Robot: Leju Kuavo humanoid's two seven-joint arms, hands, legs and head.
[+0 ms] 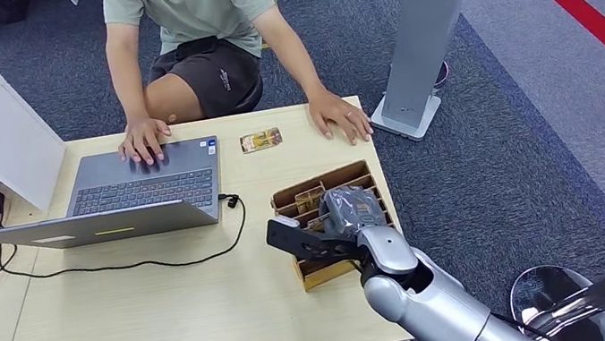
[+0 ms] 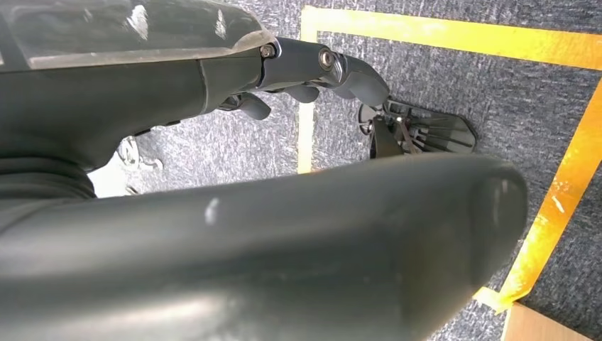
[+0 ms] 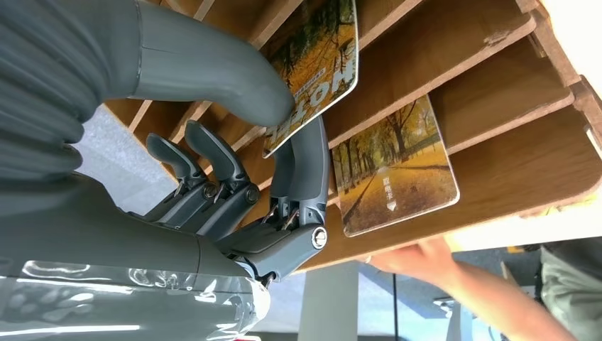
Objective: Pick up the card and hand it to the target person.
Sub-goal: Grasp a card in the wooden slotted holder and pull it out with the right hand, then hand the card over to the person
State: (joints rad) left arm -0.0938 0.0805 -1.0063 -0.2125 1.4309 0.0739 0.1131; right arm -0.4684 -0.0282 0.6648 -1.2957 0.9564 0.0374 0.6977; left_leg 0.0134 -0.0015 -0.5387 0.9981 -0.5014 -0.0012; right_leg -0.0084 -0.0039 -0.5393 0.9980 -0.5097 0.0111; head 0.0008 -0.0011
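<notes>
Now at the wooden card rack [image 1: 362, 170] on the table [image 1: 167, 317], my right hand [image 3: 234, 185] pinches a card [image 3: 316, 67] between thumb and a finger, the card partly in its slot. Another card [image 3: 394, 167] sits in a neighbouring slot. Across from me, a person [image 1: 195, 23] rests hands by a laptop [image 1: 143, 190]. My left hand [image 2: 312, 71] hangs above carpet, fingers loosely curled around nothing.
</notes>
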